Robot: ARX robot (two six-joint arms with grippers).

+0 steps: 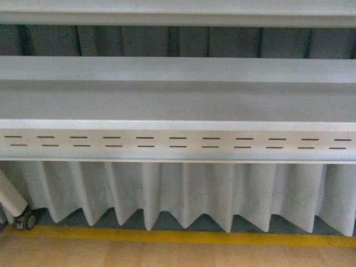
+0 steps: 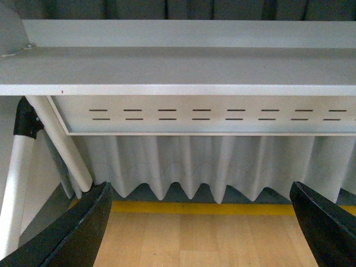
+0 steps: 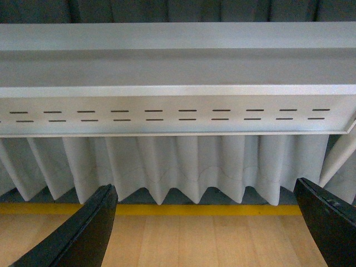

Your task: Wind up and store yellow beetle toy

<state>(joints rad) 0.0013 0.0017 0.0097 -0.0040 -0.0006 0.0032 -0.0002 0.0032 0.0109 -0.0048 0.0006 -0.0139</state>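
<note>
Well, the yellow beetle toy is nowhere that I can see: not in the front view and not in either wrist view. So I cannot say where it lies.

My left claw (image 2: 200, 192) is spread wide, with only the two black fingers (image 2: 72, 233) showing at the sides of its wrist view and nothing between them. My right claw (image 3: 206, 186) is the same, gaping and empty.

Both wrist cameras look from above the worktop's (image 1: 178, 100) front edge. They show its slotted front panel (image 1: 178, 142) and the pleated white skirt (image 1: 178, 189) hanging under it. Below that are the yellow line (image 1: 178, 236) and the wooden floor (image 1: 167, 256). The front view shows the worktop's surface from above, and the stretch in view holds no toy. A second shelf (image 1: 178, 69) runs along its far edge.

I judge the task to be at its very start. Nothing is found or gripped, so winding and storing are both ahead.

The next move, as I see it, calls for searching further along the worktop. Once I find the toy I will need a narrow, careful grip, since a small glossy car would likely slip or roll. I cannot yet tell how it winds or where it is to be stored.
</note>
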